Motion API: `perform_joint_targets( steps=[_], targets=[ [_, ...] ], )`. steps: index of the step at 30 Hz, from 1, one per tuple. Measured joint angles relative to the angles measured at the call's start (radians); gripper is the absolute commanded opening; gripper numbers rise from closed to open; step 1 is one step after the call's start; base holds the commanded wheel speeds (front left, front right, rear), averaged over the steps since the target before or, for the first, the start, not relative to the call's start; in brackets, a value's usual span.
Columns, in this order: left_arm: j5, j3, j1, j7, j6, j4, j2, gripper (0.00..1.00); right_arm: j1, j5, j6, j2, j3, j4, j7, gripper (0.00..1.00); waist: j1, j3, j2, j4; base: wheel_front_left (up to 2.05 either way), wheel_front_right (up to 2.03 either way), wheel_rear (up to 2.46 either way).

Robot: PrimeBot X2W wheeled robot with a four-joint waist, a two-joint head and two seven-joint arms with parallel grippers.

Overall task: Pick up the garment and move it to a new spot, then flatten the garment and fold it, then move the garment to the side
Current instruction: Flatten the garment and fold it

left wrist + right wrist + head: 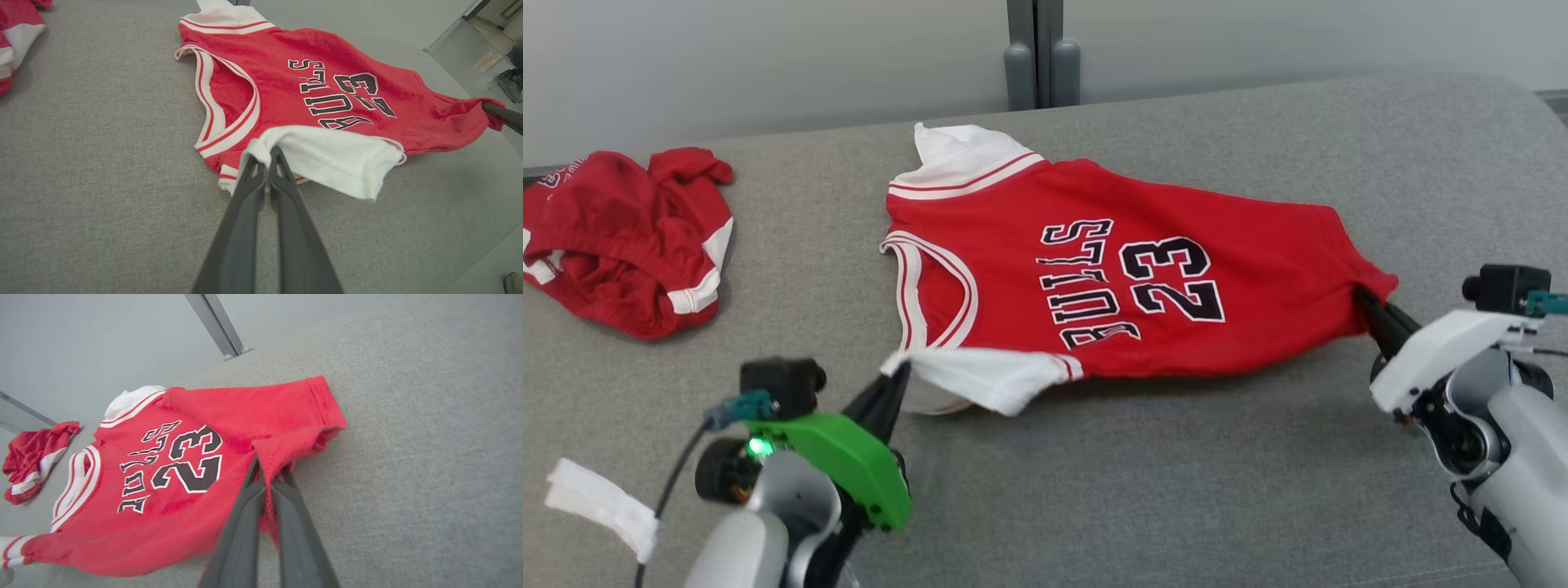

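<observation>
Two pincers are both shut on cloth, from what I can see on my screens. The garment [1013,212], a red jersey printed BULLS 23, lies spread across the middle of the head view on the grey fabric-covered desk [1217,474]. Its neck points to the left of the frame and its hem to the right.

The left pincer [900,374], at the lower left of the head view under its green housing, has its fingers pressed together on the edge of the white sleeve [984,380]. My left wrist view confirms it: the left pincer [267,154] pinches the sleeve [335,157] at its near left corner, and the white cloth folds over the tips.

The right pincer [1362,298], at the right edge of the head view, is clamped on the near corner of the red hem. In the right wrist view the right pincer [267,475] has red cloth of the garment [229,416] bunched between its fingers. In the left wrist view I also see the right pincer [490,109] at the far right, with the garment [286,45] pulled to a point there.

A second red and white piece of clothing [621,237] sits crumpled at the upper left of the head view, well apart from the jersey. A white strip [600,502] hangs at the lower left beside the left arm.
</observation>
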State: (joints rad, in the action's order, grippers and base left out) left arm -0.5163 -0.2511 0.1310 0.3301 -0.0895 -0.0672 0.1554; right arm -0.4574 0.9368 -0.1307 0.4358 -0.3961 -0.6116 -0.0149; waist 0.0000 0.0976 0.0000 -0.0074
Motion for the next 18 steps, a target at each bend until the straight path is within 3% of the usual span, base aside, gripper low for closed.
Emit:
perform_joint_targets(
  steps=[4,9,18],
  targets=[
    [0.009,0.023,0.157,-0.019,-0.016,-0.008,0.037,0.00,-0.075,0.054,0.000,0.001,-0.005,0.071,0.024,0.00,0.0000,0.033,0.0000,-0.002,0.00,0.00,0.00],
    [0.036,0.034,0.443,-0.041,-0.028,-0.125,0.097,0.00,-0.245,0.127,0.000,-0.010,-0.019,0.115,0.025,0.00,0.0000,0.102,0.0000,-0.007,0.00,0.00,0.00],
    [0.049,0.009,0.993,-0.133,-0.038,-0.393,0.154,0.00,-0.662,0.150,0.000,-0.023,-0.048,0.043,0.036,0.00,0.0001,0.260,0.0000,-0.016,0.00,0.00,0.00]
  ],
)
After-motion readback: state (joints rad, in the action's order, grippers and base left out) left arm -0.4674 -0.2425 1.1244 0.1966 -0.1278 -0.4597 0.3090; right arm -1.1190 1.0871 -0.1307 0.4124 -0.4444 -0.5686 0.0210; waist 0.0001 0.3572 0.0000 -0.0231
